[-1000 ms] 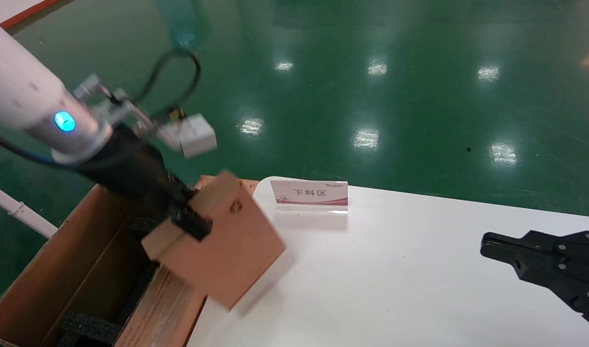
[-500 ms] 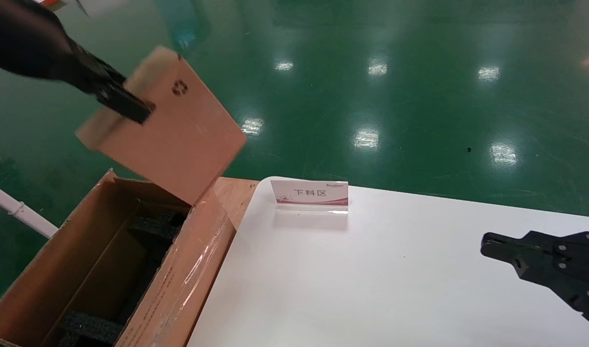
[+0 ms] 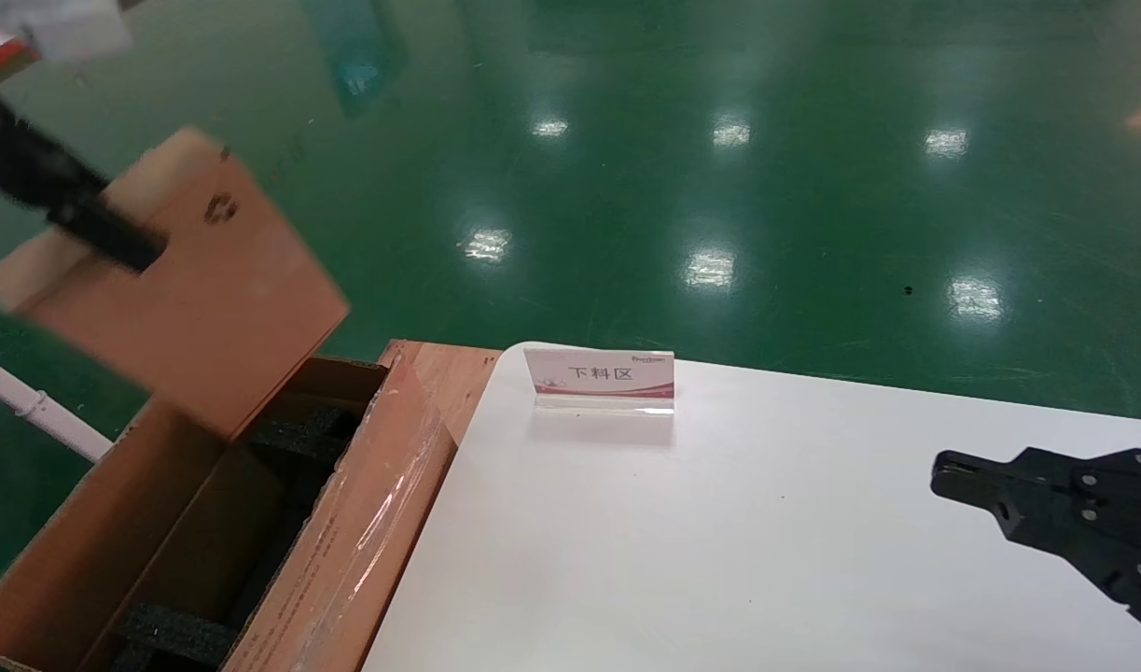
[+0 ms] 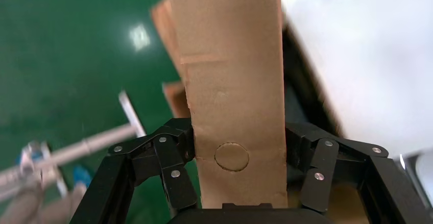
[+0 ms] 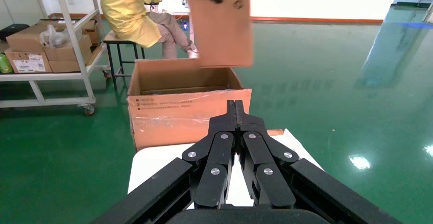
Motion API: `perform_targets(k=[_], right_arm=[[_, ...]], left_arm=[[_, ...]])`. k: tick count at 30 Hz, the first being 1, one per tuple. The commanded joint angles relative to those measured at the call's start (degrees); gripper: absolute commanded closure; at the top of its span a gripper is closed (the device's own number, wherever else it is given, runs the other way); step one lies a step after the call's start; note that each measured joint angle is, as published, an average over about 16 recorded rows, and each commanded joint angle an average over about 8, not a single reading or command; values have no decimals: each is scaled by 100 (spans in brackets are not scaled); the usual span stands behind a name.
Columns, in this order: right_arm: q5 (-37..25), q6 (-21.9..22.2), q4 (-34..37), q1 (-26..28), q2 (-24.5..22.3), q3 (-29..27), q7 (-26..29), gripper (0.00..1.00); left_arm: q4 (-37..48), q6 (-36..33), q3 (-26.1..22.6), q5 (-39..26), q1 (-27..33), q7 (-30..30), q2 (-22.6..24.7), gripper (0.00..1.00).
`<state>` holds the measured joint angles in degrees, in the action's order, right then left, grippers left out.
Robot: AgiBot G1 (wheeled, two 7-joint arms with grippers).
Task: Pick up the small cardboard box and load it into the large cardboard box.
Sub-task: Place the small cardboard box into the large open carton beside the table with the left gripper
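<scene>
- The left gripper point(image 4: 238, 183) has its fingers point(image 4: 171, 155) clamped on both broad faces of the small cardboard box point(image 3: 192, 289), gripping it near one end so most of the panel hangs free below the hold.
- In the head view that small box is up in the air and tilted, its low corner over the open mouth of the large cardboard box point(image 3: 94, 523), not touching it.
- Holding it by the end looks deliberate: the free end can go in first, and the gripper need not enter the carton.
- The recycling mark point(image 3: 220, 207) sits close to the gripped end, on the face turned to the head camera.
- The big carton stands on a wooden surface hard against the white table point(image 3: 738, 560), its taped flap point(image 3: 369, 523) leaning along the table edge, black foam point(image 3: 295, 439) visible inside. That keeps the carry from tabletop to carton short.
- From the right wrist view the small box hangs above the carton's opening, well clear of the rim.
- The right gripper point(image 5: 235, 106) is parked over the table, fingers pressed together, gripping nothing.
- A small sign point(image 3: 600, 378) stands at the table's far edge, out of the way.
- My read: lowering is next, and the tilt needs watching against the foam.
</scene>
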<state>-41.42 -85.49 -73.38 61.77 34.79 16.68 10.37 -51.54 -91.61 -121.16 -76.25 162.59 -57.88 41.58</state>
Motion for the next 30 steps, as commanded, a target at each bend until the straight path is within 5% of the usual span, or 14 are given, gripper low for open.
perform_targets(k=[1, 8, 9, 30], right_arm=[[0, 0, 0, 0, 0, 1, 0, 93], [2, 1, 0, 1, -1, 3, -2, 5], [2, 2, 0, 1, -1, 3, -2, 0], [7, 5, 0, 2, -4, 11, -5, 0]], left_arm=[[11, 3, -396, 73, 63, 60, 14, 100], [-54, 110, -1249, 288, -22, -56, -78, 100], [-60, 139, -1326, 287, -45, -91, -105, 100], [-175, 963, -1763, 85, -827, -752, -576, 100]])
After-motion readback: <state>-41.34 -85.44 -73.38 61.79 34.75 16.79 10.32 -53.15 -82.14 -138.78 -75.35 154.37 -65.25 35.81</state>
